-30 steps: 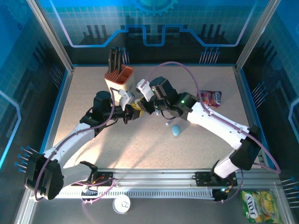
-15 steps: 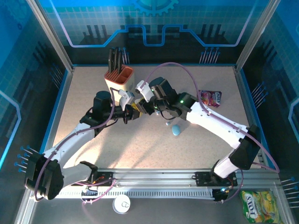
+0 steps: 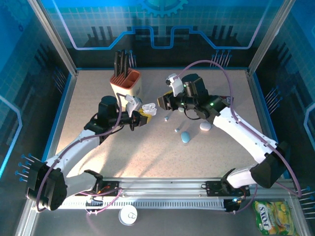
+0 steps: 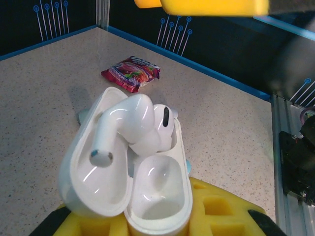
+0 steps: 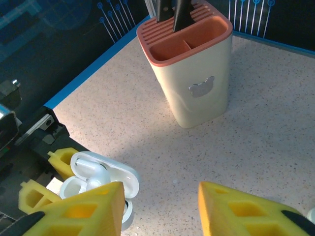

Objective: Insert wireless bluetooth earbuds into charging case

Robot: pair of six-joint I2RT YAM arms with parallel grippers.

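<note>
The white charging case [image 4: 160, 196] is open, its lid [image 4: 91, 182] swung left, and my left gripper [image 4: 157, 223] is shut on its base. One white earbud [image 4: 123, 125] lies loose and tilted across the lid and case body, stem end towards the camera. Behind it another earbud [image 4: 165, 120] sits in the far socket. The near socket is empty. My right gripper [image 5: 160, 211] hangs open a little beyond the case [image 5: 101, 172], with nothing between its fingers. From above, the case [image 3: 149, 108] is at the left gripper [image 3: 140, 115], the right gripper [image 3: 162, 102] just right of it.
A knife block [image 3: 126, 83] stands behind the case. Two loose earbuds [image 3: 166, 118] [image 3: 176, 130], a blue pebble case [image 3: 185, 137] and a white one [image 3: 205, 127] lie mid-table. A candy packet [image 4: 130, 73] lies farther right.
My right gripper has opened, left an earbud lying on the open case and pulled back up and to the right. The left arm has held still.
</note>
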